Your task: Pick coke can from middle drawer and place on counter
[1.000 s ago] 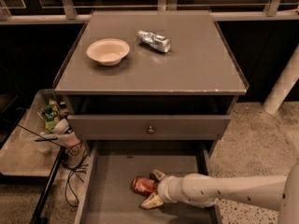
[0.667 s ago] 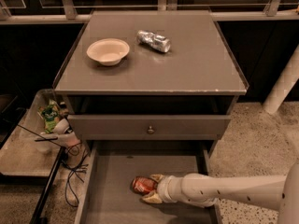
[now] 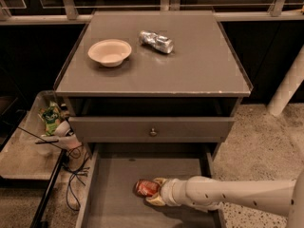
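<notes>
The coke can [image 3: 144, 188], red with a silver end, lies on its side on the flat bottom of the open middle drawer [image 3: 118, 175], near the middle front. My gripper [image 3: 157, 191] reaches in from the right on a white arm and is right at the can's right end, low over the drawer bottom. The counter [image 3: 199, 65] is the grey top of the cabinet above.
A cream bowl [image 3: 109, 52] and a crumpled silver can [image 3: 156, 41] lie on the counter's back half. A shut drawer front with a small knob [image 3: 152, 132] overhangs the open drawer. A low side table [image 3: 19, 156] with clutter and cables stands to the left.
My gripper has stayed almost in place, its fingers closing at the can's right end. The can has stayed in place.
</notes>
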Available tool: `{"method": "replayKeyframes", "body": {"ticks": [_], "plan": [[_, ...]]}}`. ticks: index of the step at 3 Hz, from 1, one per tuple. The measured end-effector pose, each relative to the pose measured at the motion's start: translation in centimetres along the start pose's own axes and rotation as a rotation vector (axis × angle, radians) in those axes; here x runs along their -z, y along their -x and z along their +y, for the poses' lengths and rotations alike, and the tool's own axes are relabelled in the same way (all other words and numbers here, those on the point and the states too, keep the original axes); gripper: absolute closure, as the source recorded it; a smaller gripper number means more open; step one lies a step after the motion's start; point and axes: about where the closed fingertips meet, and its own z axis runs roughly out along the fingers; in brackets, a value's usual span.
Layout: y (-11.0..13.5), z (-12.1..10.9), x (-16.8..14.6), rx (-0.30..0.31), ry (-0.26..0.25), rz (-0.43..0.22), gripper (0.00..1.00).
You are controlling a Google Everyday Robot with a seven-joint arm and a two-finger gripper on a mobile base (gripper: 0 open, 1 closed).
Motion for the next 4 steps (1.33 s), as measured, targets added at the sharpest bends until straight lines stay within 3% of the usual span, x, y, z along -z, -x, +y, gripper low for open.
{"method": "replayKeyframes", "body": {"ticks": [1,3,4], "plan": [[0.6,-0.5,1.9,0.014,-0.015,-0.014,1.00],[2.4,-2.3,8.9,0.071,-0.082,-0.036,1.00],[3.6,-4.3,13.0,0.101,-0.105,-0.060,1.00]]}}
